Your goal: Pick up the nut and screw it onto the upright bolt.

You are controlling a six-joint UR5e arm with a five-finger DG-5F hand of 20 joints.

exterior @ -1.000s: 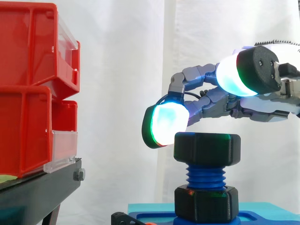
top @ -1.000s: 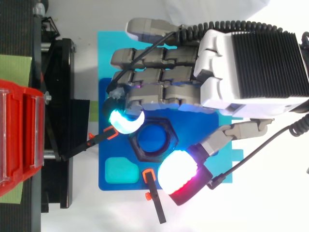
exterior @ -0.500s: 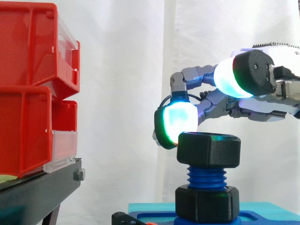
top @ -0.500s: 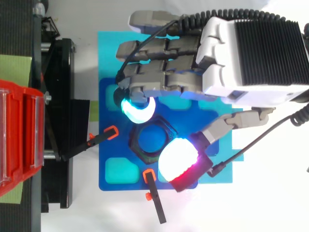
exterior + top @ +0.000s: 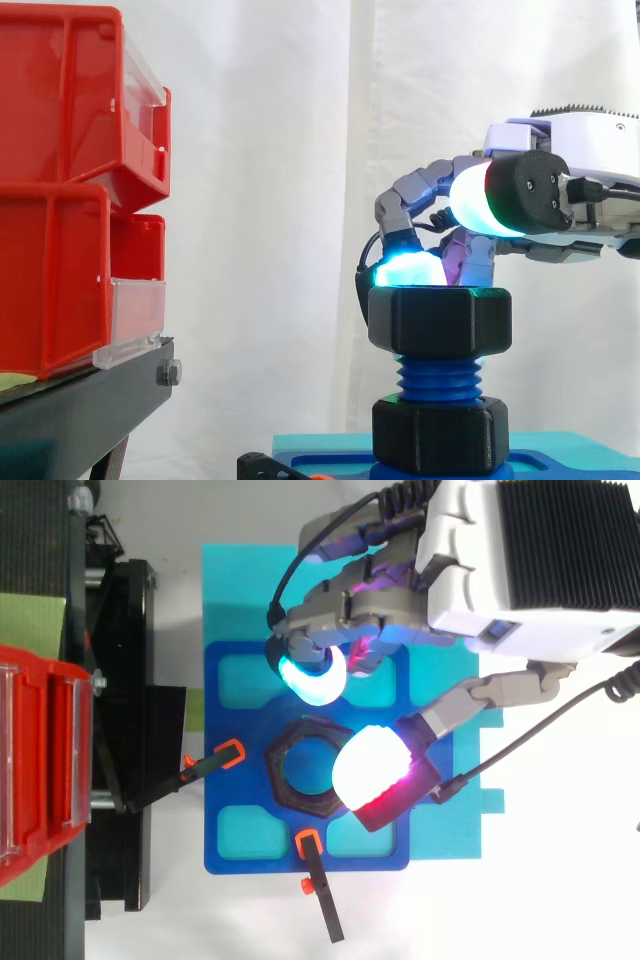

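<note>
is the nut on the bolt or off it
On: the black nut sits level atop the blue bolt, with bare thread showing beneath it.

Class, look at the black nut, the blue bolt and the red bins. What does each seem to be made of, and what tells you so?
Nut: probably matte black plastic, perhaps 3D-printed, given the dull surface, thick walls and lack of metallic shine.
Bolt: likely blue plastic, given the solid colour and coarse rounded threads.
Red bins: glossy moulded plastic, with clear front panels that look like transparent plastic.
</note>
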